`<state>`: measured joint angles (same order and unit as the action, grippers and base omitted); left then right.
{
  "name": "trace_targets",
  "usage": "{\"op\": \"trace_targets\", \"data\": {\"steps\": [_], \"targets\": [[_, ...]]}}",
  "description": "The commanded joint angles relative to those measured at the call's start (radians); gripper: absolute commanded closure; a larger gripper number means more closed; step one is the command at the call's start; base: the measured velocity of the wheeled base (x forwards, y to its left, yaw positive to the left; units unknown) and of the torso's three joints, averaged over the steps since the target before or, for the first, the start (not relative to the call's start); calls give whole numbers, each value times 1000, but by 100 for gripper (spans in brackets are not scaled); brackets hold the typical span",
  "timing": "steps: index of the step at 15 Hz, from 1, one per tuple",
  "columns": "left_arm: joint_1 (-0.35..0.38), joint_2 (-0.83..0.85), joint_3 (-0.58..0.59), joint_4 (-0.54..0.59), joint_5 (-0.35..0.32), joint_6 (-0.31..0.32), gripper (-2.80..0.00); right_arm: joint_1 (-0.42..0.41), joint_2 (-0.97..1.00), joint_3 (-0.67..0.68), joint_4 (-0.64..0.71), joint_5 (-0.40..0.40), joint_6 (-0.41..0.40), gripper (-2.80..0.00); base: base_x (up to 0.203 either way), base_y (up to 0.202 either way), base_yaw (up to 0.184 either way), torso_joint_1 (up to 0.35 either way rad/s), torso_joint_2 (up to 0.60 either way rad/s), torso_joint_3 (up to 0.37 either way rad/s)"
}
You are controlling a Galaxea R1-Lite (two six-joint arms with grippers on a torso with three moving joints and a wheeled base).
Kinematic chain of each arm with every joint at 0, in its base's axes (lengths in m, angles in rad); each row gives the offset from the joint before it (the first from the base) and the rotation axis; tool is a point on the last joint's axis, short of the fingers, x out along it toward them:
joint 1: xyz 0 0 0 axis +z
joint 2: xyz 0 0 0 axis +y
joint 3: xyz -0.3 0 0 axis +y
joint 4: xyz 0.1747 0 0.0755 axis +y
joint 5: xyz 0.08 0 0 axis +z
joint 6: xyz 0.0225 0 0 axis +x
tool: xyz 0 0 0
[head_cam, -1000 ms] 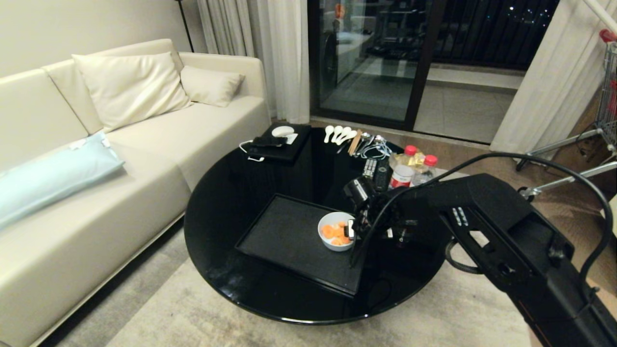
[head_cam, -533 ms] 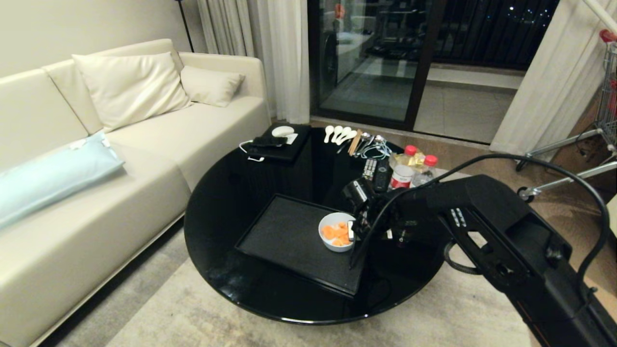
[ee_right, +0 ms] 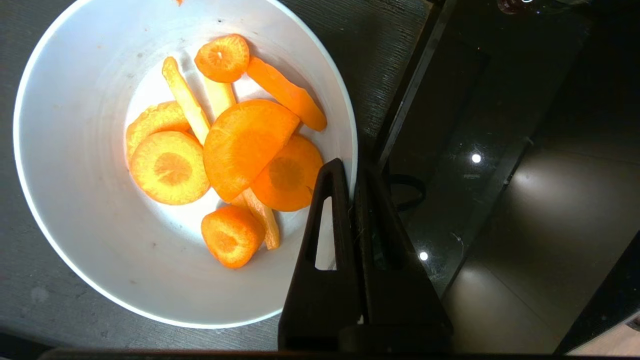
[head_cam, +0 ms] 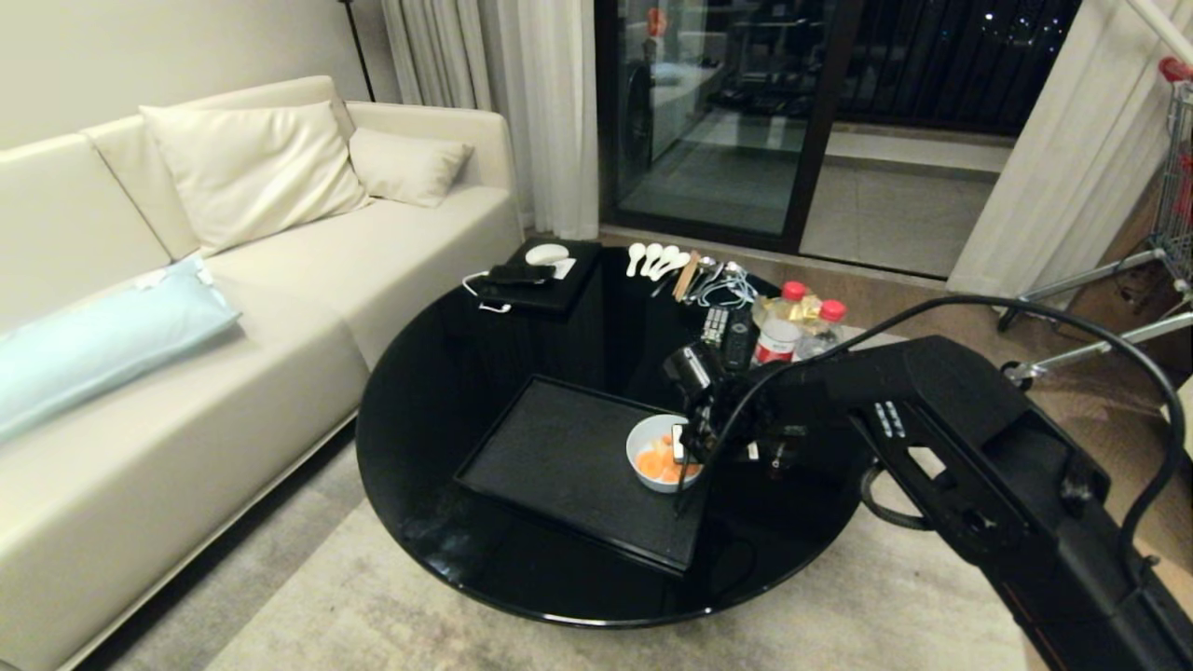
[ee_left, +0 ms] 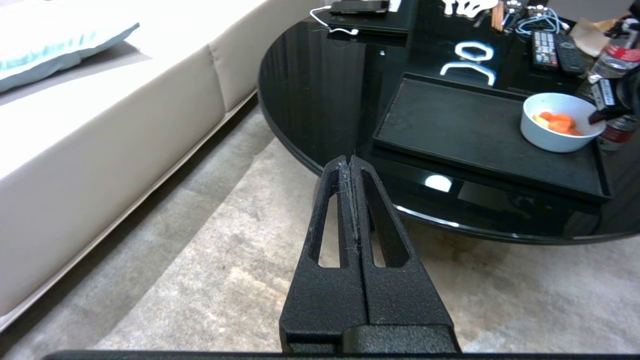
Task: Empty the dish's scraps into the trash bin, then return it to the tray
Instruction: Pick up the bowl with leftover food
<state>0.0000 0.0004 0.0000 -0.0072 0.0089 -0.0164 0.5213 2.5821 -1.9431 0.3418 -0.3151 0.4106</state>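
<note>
Your right pincer (ee_right: 352,172) is pinching the dish (ee_right: 75,210) by its rim, one finger inside the bowl against the wall and the other outside, the two drawn tight with only the rim between them. In the head view the right pincer (head_cam: 685,445) comes in from the right arm and meets the dish (head_cam: 645,443) at the edge nearest that arm. The dish sits on the tray (head_cam: 559,457), at the tray's right end close to the raised rim, and the scraps (ee_right: 240,145), orange slices and strips, lie heaped inside it toward the gripped side. The tray rests on the round black bench (head_cam: 419,373); beyond the tray you have two remotes (head_cam: 729,334) and two red-capped bottles (head_cam: 792,331), and farther still a row of white spoons (head_cam: 652,258) and a thick black box (head_cam: 541,280). Your left pincer (ee_left: 352,165) hangs off the bench, over the carpet (ee_left: 200,280) on the sofa (head_cam: 186,308) side of the tray, its fingers pressed together on nothing. The trash bin appears in none of the views.
</note>
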Motion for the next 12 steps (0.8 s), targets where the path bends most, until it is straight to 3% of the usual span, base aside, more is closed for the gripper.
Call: {"op": "trace_targets", "data": {"steps": [1, 6, 12], "targets": [[0, 0, 0, 0, 0, 0, 0, 0, -7, 2, 8, -1, 2, 0, 0, 0, 0, 0, 0, 0], [0, 0, 0, 0, 0, 0, 0, -8, -38, 14, 33, 4, 27, 0, 0, 0, 0, 0, 0, 0], [0, 0, 0, 0, 0, 0, 0, -47, -84, 6, 163, 8, 190, 0, 0, 0, 0, 0, 0, 0]]}}
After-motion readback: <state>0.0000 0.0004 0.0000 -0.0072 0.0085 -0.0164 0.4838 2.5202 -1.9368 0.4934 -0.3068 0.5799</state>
